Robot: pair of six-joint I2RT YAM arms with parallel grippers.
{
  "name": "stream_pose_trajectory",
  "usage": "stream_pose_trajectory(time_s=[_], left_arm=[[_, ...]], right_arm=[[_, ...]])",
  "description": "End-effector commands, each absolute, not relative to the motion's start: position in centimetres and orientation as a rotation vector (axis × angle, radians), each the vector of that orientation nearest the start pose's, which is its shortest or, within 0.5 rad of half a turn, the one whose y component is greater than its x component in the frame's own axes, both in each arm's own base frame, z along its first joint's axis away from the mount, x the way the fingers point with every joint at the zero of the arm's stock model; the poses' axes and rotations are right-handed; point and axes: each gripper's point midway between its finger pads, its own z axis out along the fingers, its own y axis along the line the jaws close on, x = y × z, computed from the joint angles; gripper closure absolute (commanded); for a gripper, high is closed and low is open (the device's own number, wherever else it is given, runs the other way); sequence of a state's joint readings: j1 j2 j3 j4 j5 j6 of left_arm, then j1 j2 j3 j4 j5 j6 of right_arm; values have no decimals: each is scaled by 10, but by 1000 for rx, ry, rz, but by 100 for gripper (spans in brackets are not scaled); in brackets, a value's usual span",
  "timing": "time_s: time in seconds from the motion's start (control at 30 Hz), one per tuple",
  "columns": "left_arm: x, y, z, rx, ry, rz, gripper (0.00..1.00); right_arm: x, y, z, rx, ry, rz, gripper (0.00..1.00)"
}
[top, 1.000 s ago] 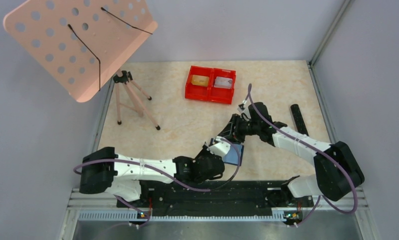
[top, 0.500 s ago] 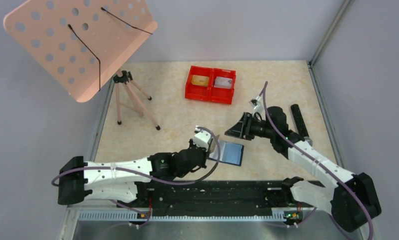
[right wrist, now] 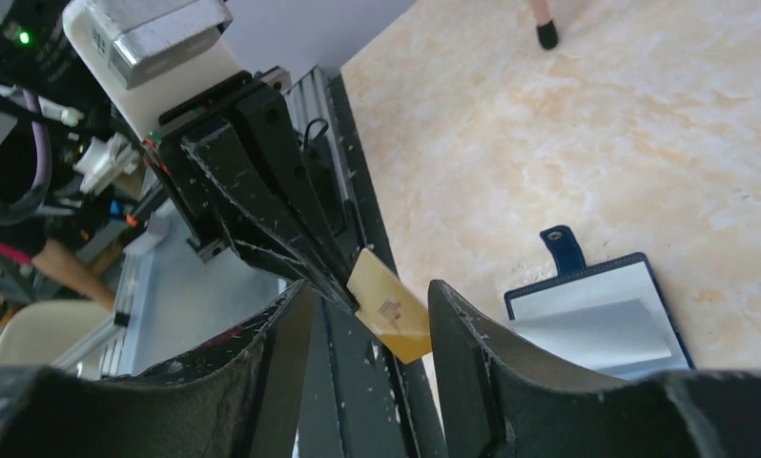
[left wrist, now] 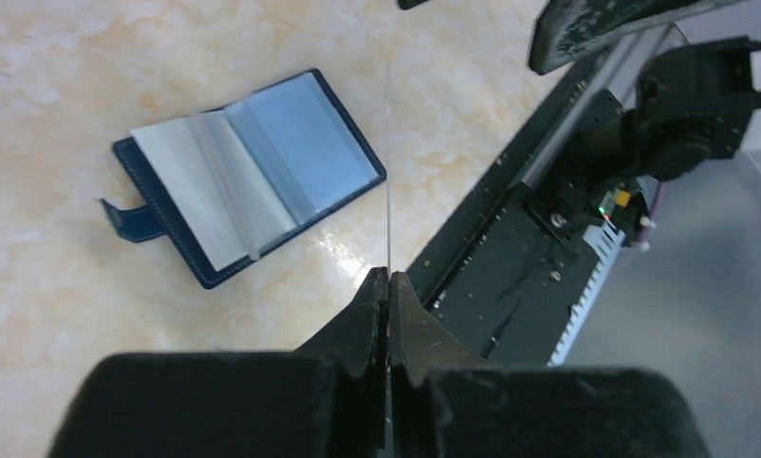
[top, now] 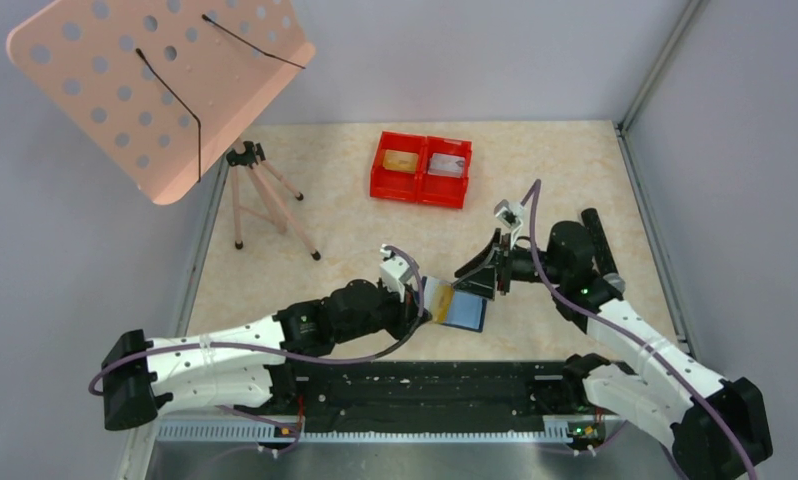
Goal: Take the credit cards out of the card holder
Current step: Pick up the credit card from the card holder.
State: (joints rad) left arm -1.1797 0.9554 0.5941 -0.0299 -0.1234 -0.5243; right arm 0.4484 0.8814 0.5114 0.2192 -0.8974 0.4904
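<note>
at the far left a pink perforated music stand (top: 155,90) tilts over a small tripod (top: 265,195) on the marble worktop (top: 335,250). the left fingers (left wrist: 367,315) are pressed together on a gold card (top: 436,300), held on edge above the left end of the card holder (top: 467,313). the left wrist view shows that card only as a thin line, while the right wrist view shows its gold face (right wrist: 388,307) sticking out past the fingertips. the card holder lies flat and open near the front edge, inner pockets up. in the left wrist view its length runs lower left to upper right, with the tab (left wrist: 129,218) at the lower-left end. further back, a red tray (top: 420,192) holds a second gold card (top: 400,160) in its left compartment and a silver card (top: 447,166) in its right. the right fingers (right wrist: 286,353) stand apart, holding nothing, the gold card just beyond their tips. a black cylinder (top: 597,235) lies at the right.
</note>
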Motion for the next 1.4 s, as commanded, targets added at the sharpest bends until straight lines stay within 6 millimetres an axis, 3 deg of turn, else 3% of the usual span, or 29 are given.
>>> stream_pose_trajectory(time_s=[0.0,0.17,0.33,0.67,0.9,1.03,1.13,1.17,1.37], left_arm=[[103,-323,185,738,1983,-1126,100],[97,-324,185,788,2000,-1134,100],[95,-327,186,808,1999,-1154,100],[95,-331,182,815,2025,-1189,100],[94,-334,185,816,2019,-1216,100],[97,-332,185,802,2020,-1220,100],[102,-329,186,775,2029,-1222,100],[105,-327,186,752,2041,-1217,100],[137,-311,190,548,2087,-1233,64]], right_arm=[[157,251,226,-904,1695,1483,50],[159,253,225,-939,1712,1489,50],[151,255,208,-938,1779,1586,50],[144,259,206,-959,1772,1622,49],[136,267,194,-998,1821,1667,50],[134,267,195,-1003,1824,1663,60],[136,267,198,-999,1819,1645,86],[137,266,199,-988,1821,1634,99],[156,269,236,-728,1773,1619,100]])
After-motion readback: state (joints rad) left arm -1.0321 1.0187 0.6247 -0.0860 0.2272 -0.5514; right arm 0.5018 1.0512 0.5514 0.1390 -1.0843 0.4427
